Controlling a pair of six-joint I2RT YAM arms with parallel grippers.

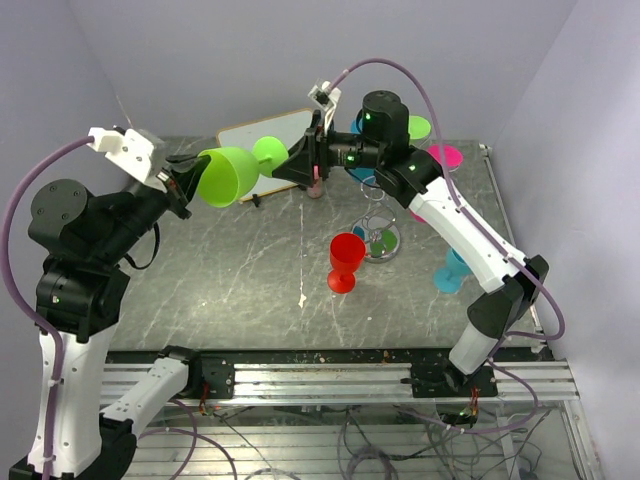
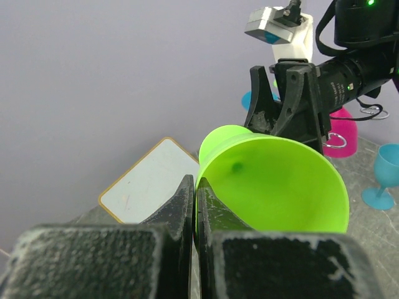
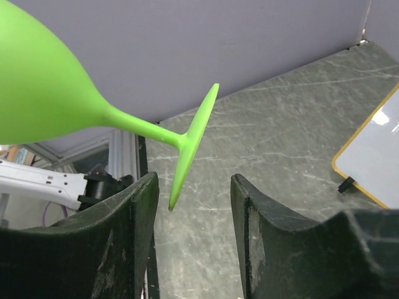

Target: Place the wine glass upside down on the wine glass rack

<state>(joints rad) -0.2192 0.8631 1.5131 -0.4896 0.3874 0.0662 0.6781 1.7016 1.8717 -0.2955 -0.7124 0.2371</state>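
A lime green wine glass (image 1: 232, 175) hangs in the air on its side, its foot (image 1: 269, 154) pointing right. My left gripper (image 1: 192, 178) is shut on the rim of its bowl (image 2: 274, 180), one finger inside and one outside (image 2: 181, 205). My right gripper (image 1: 284, 167) is open at the foot. In the right wrist view the foot's lower edge (image 3: 192, 140) sits between the open fingers (image 3: 142, 212), close to the left one and apart from it. The silver wire wine glass rack (image 1: 380, 238) stands on the table right of centre, below the right arm.
A red glass (image 1: 345, 262) stands beside the rack's base. A cyan glass (image 1: 452, 270) stands at the right, and pink (image 1: 443, 155) and green (image 1: 418, 127) glasses at the back right. A white board (image 1: 262, 133) lies at the back centre.
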